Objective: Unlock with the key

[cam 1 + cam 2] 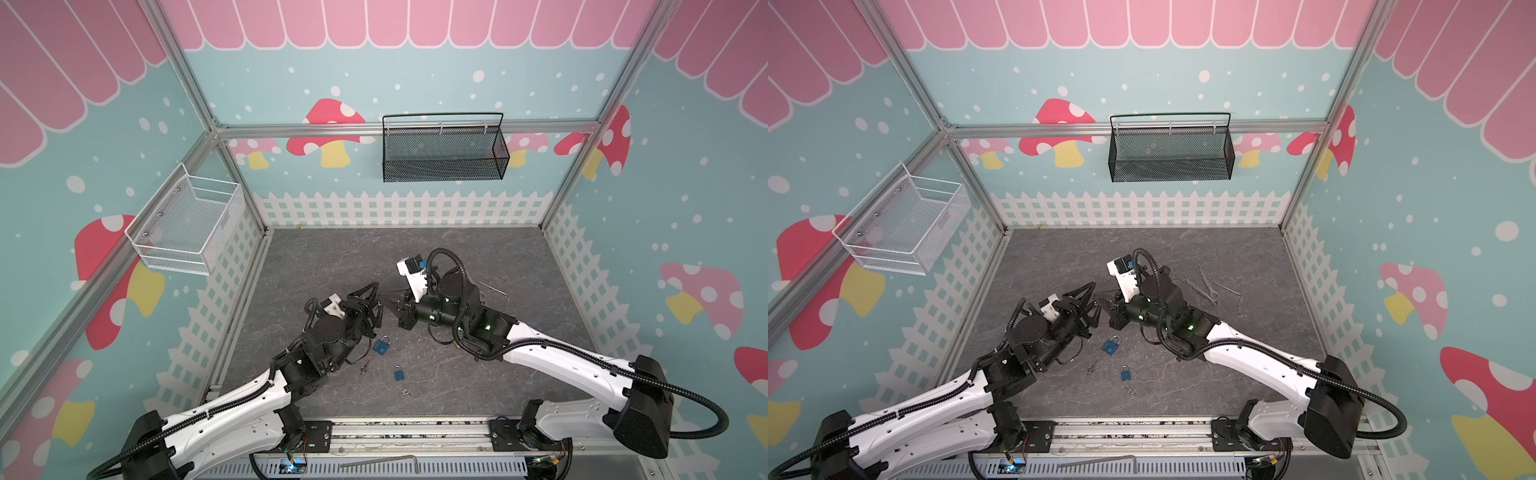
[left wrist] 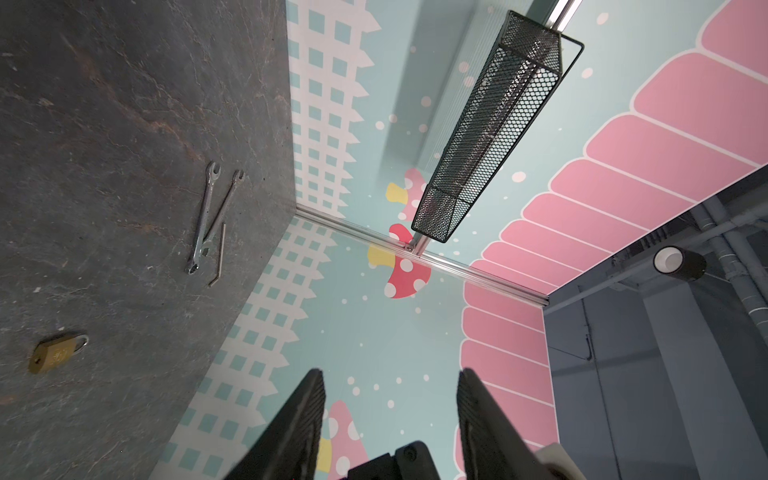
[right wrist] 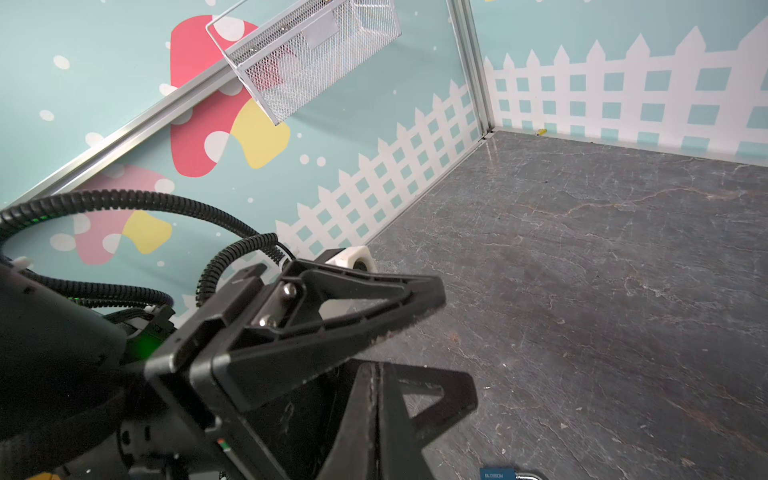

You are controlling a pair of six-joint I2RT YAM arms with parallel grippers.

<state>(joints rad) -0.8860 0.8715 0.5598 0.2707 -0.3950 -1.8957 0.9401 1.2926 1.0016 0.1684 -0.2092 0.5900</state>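
On the grey floor [image 1: 332,257], blue square padlock [image 1: 381,347], silver shackle [image 1: 387,338].

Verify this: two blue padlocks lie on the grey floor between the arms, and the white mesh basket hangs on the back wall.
Not quite: the white mesh basket hangs on the left side wall, as both top views show; the black mesh basket is on the back wall.

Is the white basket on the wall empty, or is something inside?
Empty. In both top views the white basket shows its bare mesh floor, and nothing lies in it.
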